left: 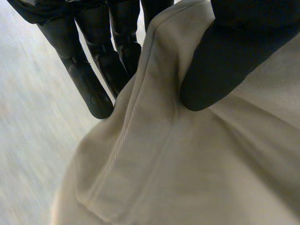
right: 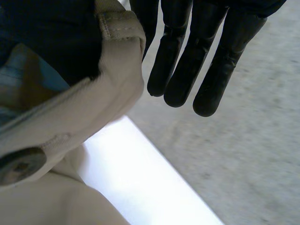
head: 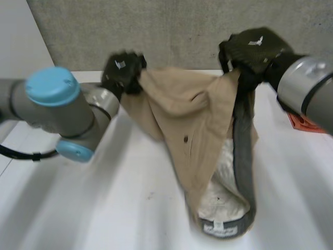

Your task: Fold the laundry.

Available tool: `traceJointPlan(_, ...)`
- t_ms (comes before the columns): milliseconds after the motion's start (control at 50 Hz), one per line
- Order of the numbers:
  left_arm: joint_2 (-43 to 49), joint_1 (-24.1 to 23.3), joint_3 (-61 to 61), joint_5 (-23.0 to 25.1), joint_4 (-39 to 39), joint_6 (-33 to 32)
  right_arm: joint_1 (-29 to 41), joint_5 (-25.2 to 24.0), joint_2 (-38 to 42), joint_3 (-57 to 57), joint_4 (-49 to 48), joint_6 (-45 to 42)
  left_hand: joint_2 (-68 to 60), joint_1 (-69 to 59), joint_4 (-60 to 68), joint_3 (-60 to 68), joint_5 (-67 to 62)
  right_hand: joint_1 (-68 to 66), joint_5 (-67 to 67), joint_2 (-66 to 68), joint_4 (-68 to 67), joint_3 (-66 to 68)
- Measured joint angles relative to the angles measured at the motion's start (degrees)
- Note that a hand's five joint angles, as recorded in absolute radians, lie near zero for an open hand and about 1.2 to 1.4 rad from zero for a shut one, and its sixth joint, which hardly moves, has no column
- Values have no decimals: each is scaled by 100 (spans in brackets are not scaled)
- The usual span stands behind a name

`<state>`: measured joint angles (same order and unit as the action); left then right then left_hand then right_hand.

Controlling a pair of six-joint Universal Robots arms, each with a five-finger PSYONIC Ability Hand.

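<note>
A tan pair of shorts (head: 177,114) hangs in the air between my two hands, draped in folds. Its grey waistband (head: 243,156) and white lining loop down to the table near the front. My left hand (head: 122,70) holds the cloth's upper left corner. In the left wrist view the thumb (left: 225,61) presses the tan cloth (left: 187,164) against the straight fingers (left: 93,75). My right hand (head: 255,49) holds the upper right corner, higher up. In the right wrist view a hemmed edge of the shorts (right: 93,108) is pinched beside the straight fingers (right: 187,61).
The white table (head: 78,208) lies below the hanging cloth. A red-orange object (head: 304,124) sits at the table's right side, under my right arm. A grey wall (head: 156,31) stands close behind the table's far edge.
</note>
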<state>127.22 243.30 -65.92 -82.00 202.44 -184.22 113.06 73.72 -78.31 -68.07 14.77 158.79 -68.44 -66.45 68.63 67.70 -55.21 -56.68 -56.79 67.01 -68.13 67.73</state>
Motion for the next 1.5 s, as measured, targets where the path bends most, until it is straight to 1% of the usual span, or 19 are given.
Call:
traceJointPlan(120, -610, 70, 13, 136, 372, -344, -243, 195, 761, 1187, -45, -5, -10, 0, 17, 13, 0, 0, 0, 49, -1, 0)
traceJointPlan(140, -901, 85, 133, 211, 481, -484, -265, 425, 1291, 2115, -112, -29, -10, 0, 28, 13, 0, 0, -1, 49, -1, 0)
traceJointPlan(180, -1021, 92, 232, 184, 513, -531, -261, 541, 1526, 2546, -171, -40, -10, 0, 31, 14, 0, 0, -1, 49, -1, 0)
traceJointPlan(300, -1350, 91, 729, -467, 542, -642, -209, 885, 2368, 4280, -811, -56, -10, 0, 32, 25, 0, 0, -1, 49, -3, 0)
traceJointPlan(400, -1554, 77, 678, -728, 539, -663, -204, 811, 2466, 4497, -1251, 5, -17, 0, 32, 26, 0, 0, 0, 49, -4, 24)
traceJointPlan(520, -2106, 5, -304, -803, 530, -679, -257, 168, 2139, 3613, -1794, 235, -28, 0, 33, 26, -58, 0, -1, 49, -18, 26)
traceJointPlan(700, -2287, -120, -2062, -736, 421, -680, -414, -570, 1744, 1532, -1505, 116, -36, 0, 33, 37, -109, 0, -1, 49, -27, 26)
traceJointPlan(720, -2159, -179, -2514, -742, 329, -694, -536, -796, 1743, 791, -1366, -159, -38, 0, 33, 38, -108, 0, 0, 49, -27, 26)
traceJointPlan(800, -1869, -272, -2905, -762, 93, -748, -718, -1032, 1809, -84, -1208, -821, -28, 0, 18, 37, -108, 5, 1, 43, -9, 12)
traceJointPlan(860, -1633, -335, -3052, -790, -244, -812, -908, -1126, 1849, -725, -1046, -1657, 57, 0, -81, -4, -108, 1978, 2339, -2452, 2508, -2490)
traceJointPlan(880, -1609, -340, -3058, -793, -294, -820, -939, -1127, 1850, -811, -1019, -1788, 105, 0, -130, -28, -108, 1978, 2339, -2452, 2508, -2490)
traceJointPlan(920, -1542, -349, -3063, -801, -486, -844, -1052, -1098, 1815, -1135, -913, -2255, 149, 5, -177, -65, -108, 3941, 4672, -4709, 4805, -4768)
traceJointPlan(1020, -1557, -349, -3020, -798, -635, -855, -1135, -998, 1505, -1433, -831, -2350, 271, 18, -295, -193, -89, 4310, 5090, -5101, 5209, -5196)
traceJointPlan(1100, -1638, -349, -2983, -790, -660, -845, -1151, -863, 1099, -1544, -799, -1759, 355, 18, -377, -282, -91, 4464, 5258, -5313, 5359, -5420)
traceJointPlan(1180, -1760, -355, -2961, -783, -647, -816, -1138, -383, 496, -1561, -631, -62, 424, 19, -445, -351, -61, 4464, 5260, -5313, 5359, -5420)
traceJointPlan(1220, -1770, -355, -2959, -784, -644, -815, -1136, -332, 451, -1559, -601, 81, 435, 20, -454, -360, -44, 4464, 5260, -5313, 5359, -5420)
traceJointPlan(1240, -1806, -354, -2959, -782, -637, -811, -1115, 17, 182, -1561, -347, 1006, 468, 20, -490, -396, 59, 4464, 5259, -5313, 5359, -5420)
traceJointPlan(1320, -1830, -346, -2960, -786, -632, -813, -1069, 506, -61, -1671, 34, 2039, 487, 20, -504, -414, 91, 4464, 5259, -5313, 5359, -5420)
traceJointPlan(1500, -1850, -339, -2982, -805, -634, -806, -551, 942, -72, -2296, -186, 2644, 497, 20, -505, -420, 91, 4311, 4982, -5044, 5175, -5118)
